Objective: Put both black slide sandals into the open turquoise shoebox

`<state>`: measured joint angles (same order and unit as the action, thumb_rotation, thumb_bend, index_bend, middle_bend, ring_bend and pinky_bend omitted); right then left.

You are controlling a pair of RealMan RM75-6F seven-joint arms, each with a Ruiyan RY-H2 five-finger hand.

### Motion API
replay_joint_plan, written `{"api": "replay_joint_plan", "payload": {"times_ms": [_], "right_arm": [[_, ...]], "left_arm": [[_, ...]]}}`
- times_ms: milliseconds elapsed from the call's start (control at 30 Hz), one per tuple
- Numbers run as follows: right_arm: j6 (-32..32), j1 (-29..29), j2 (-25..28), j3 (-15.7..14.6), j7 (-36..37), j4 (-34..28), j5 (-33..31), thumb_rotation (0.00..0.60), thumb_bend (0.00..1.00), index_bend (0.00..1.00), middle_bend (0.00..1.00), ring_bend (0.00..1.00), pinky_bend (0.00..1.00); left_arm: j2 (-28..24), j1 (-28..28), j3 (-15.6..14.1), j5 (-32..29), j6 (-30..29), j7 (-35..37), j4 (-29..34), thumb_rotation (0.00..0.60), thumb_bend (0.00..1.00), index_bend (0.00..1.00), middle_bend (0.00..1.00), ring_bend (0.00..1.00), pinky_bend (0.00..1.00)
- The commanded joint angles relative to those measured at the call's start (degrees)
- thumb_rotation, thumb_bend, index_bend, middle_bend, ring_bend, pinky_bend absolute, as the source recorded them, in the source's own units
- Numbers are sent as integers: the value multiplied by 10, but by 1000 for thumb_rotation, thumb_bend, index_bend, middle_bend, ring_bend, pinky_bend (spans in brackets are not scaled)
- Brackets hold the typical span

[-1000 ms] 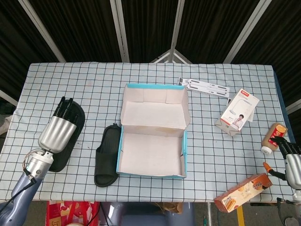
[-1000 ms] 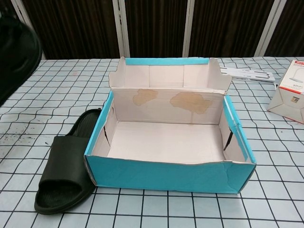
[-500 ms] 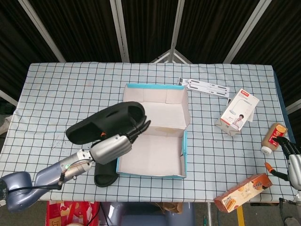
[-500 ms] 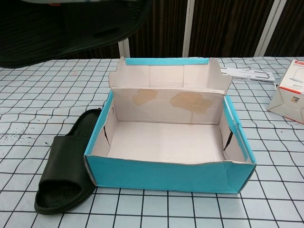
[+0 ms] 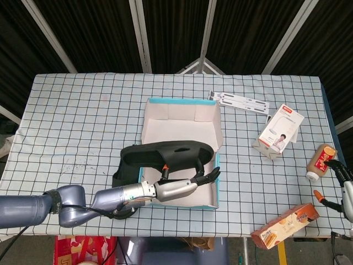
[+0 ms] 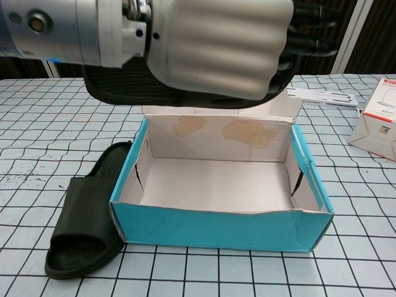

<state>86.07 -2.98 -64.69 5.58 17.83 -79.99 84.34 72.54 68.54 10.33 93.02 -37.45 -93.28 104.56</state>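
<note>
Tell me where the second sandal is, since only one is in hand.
The second sandal lies flat on the table, against the shoebox's left outer wall in the chest view, below the sandal the left hand carries.

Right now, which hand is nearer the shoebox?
Left. The left hand holds a sandal above the shoebox; the right hand sits at the table's far right edge.

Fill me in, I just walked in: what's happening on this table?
The robot's left hand holds one black sandal in the air above the open turquoise shoebox, not yet inside it. The second sandal lies on the table against the box's left side. The right hand sits at the table's far right edge, holding nothing.
</note>
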Motion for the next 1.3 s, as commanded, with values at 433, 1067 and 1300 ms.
{"api": "replay_joint_plan", "payload": {"times_ms": [433,1067,1300], "right_arm": [[-3,1,0,2,9,5,-5,600,234,237,213,253,213],[-7,1,-1,4,11,8,-8,600,233,236,213,253,213],[-7,2,0,4,14,9,-9,600,234,236,213,253,213]], "left_arm": [[103,30,-34,39,20,49,-130,600,412,451,441,29,78],[163,70,-51,118,5,150,-236,600,428,448,442,29,78],[187,83,-56,140,2,186,-275,600,428,448,442,29,78]]}}
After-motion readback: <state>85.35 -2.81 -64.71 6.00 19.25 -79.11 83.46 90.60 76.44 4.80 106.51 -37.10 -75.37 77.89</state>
